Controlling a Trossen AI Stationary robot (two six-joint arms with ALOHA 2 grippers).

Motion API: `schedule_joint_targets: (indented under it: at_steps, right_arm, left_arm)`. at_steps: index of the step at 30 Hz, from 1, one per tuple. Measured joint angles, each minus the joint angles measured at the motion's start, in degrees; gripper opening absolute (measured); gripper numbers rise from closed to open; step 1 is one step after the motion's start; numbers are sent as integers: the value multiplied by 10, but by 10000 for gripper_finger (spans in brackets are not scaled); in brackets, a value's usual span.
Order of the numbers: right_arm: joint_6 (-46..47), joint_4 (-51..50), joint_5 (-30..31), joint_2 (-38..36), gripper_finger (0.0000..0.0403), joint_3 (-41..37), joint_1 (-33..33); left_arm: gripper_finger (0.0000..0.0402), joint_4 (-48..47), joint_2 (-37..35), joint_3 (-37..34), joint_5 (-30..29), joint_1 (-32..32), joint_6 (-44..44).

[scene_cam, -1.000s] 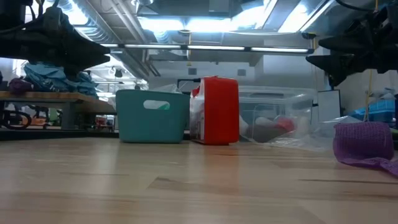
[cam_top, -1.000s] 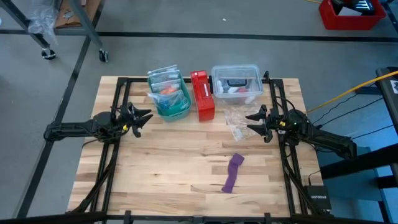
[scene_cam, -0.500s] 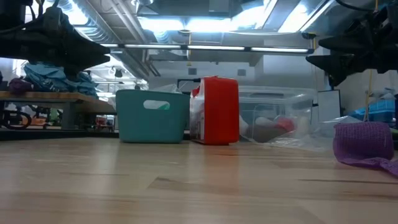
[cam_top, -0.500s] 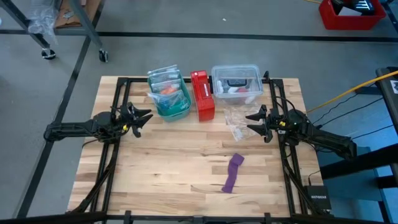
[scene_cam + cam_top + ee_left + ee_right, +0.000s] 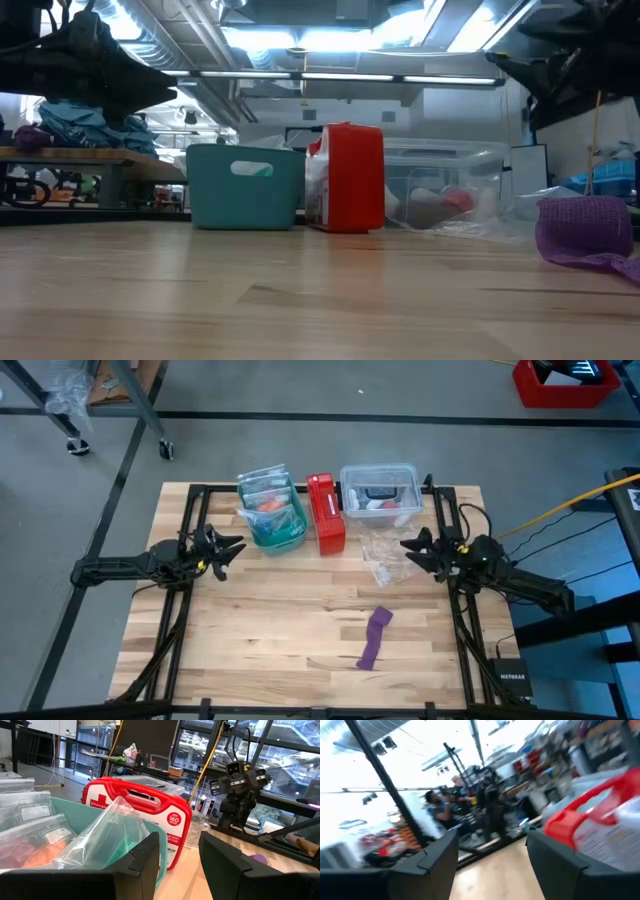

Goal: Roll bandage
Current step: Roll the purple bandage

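bandage [image 5: 373,637]: on desk [image 5: 260,630], near right, thick roll with loose tail, untouched | right tool [image 5: 413,550]: spread wide, empty, above right edge, likeliest picker | left tool [image 5: 228,551]: parted, empty, waiting far left

The bandage [image 5: 374,637] is purple, one plain colour with no pattern. The tabletop [image 5: 260,620] is light wood, made of pale and slightly darker planks, with a fine grain. The box [image 5: 325,512] is bright red; its front has white print and a red cross on it. The basket [image 5: 275,525] is teal, and the bags inside it are clear, with something orange showing through. The container [image 5: 380,493] is clear plastic, and inside it there are red and dark things. The left gripper [image 5: 229,549] and the right gripper [image 5: 410,550] are black. A yellow cable [image 5: 560,505] runs near the right arm. The floor [image 5: 300,450] is grey, with dark lines.
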Motion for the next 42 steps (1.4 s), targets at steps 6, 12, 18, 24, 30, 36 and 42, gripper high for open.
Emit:
schedule_joint_targets:
  at_steps: [6, 12, 18, 24, 30, 36, 42]
  right_arm:
    - [11, -89, -36, 27, 234, 71, 0]
    - [9, -247, -41, 111, 234, 167, 0]
    - [23, -409, -92, 227, 234, 209, 0]
    - [83, -517, -168, 356, 234, 209, 1]
    - [97, -542, -202, 449, 234, 209, 4]
    - [203, -501, -206, 485, 234, 210, 97]
    - [378, -416, -73, 488, 234, 210, 229]
  left_arm:
    - [128, 1, 0, 0, -1, 0, -19]
    - [128, 1, 0, 0, -1, 0, -19]
    - [128, 1, 0, 0, -1, 0, -19]
    - [128, 1, 0, 0, -1, 0, -19]
    - [128, 0, 0, 0, 0, 0, -19]
    - [128, 0, 0, 0, 0, 0, -46]
    - [128, 0, 0, 0, -1, 0, -51]
